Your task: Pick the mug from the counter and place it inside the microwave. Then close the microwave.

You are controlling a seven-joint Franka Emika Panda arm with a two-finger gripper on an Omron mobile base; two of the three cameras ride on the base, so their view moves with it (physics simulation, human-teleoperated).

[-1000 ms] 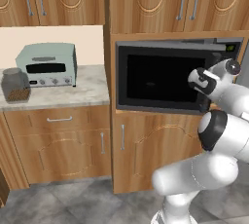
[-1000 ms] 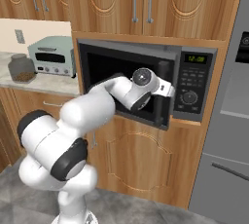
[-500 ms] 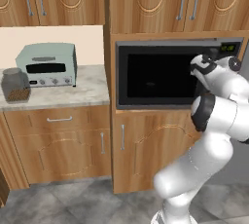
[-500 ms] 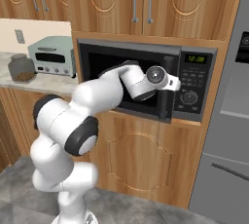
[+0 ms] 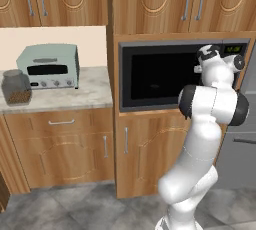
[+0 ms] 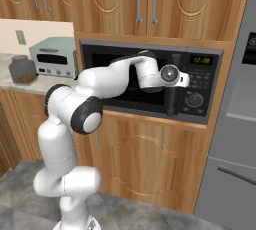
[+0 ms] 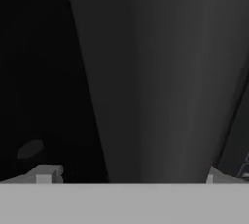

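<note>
In a wood-panelled simulated kitchen, the white arm is reaching up to the built-in microwave (image 5: 170, 74), whose dark door is standing shut across the cavity. The gripper (image 7: 126, 172) is pressing in close to the door's grey frame, beside the black window, with its 2 fingertips (image 7: 44, 173) sitting far apart at the bottom corners of the hand view; the jaws are spread wide and holding nothing. In the right base view the hand is hovering just left of the keypad panel (image 6: 198, 81), where green digits are glowing, in front of the door's vertical handle (image 6: 171, 105). A dim rounded shape is showing through the window glass in the hand view, too dark to identify, so the mug's place cannot be told. To the left, on the marbled counter (image 5: 75, 96), a pale green toaster oven (image 5: 48, 66) and a glass jar (image 5: 16, 87) of brown bits are standing side by side. A grey refrigerator (image 6: 235, 124) is flanking the microwave cabinet on the right.
</note>
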